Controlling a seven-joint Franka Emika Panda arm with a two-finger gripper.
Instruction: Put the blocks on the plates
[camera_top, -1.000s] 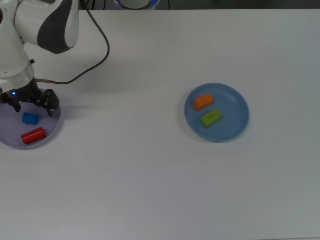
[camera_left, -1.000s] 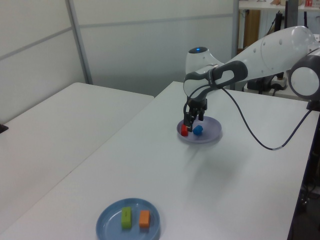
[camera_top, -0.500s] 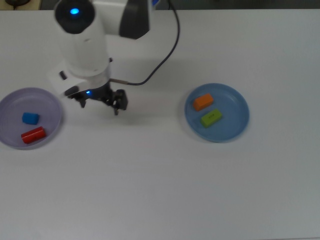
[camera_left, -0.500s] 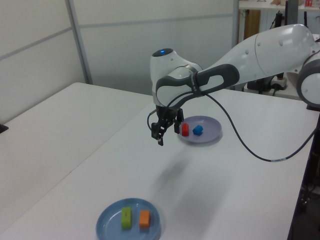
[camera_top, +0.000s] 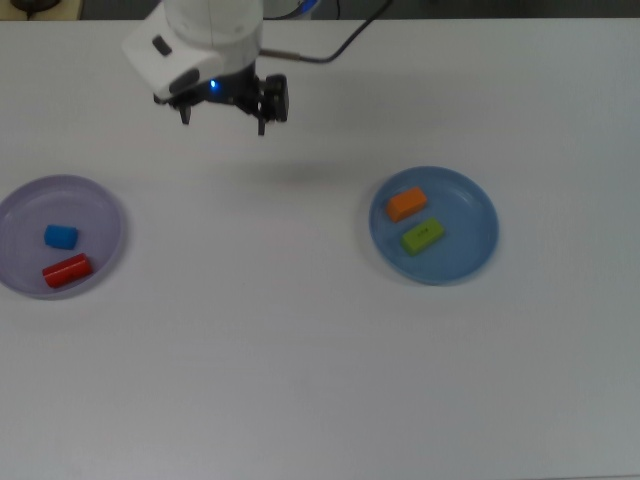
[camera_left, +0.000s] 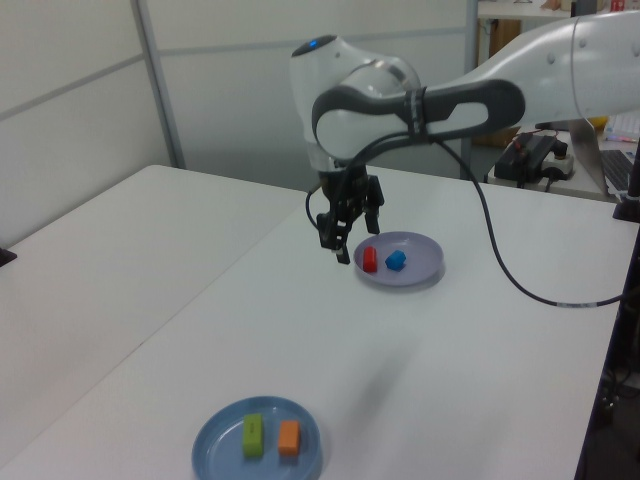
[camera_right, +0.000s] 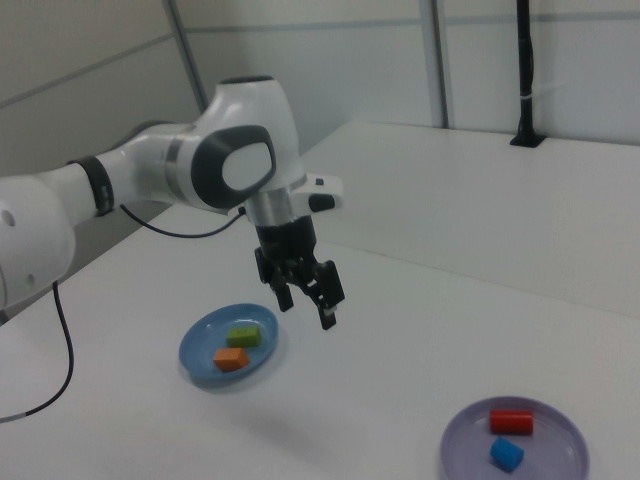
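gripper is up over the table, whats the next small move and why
Probably just retreat and stop. The gripper is open and empty; the blue cube and red cylinder lie on the lavender plate, the orange block and green block on the blue plate.

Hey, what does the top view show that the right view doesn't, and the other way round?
Only the top view looks straight down on the bare table with both plates at once, far apart. Only the right view shows the arm's side profile and the wall panels behind. Both show the gripper open and empty, the blue cube and red cylinder on the lavender plate, and the orange block and green block on the blue plate.
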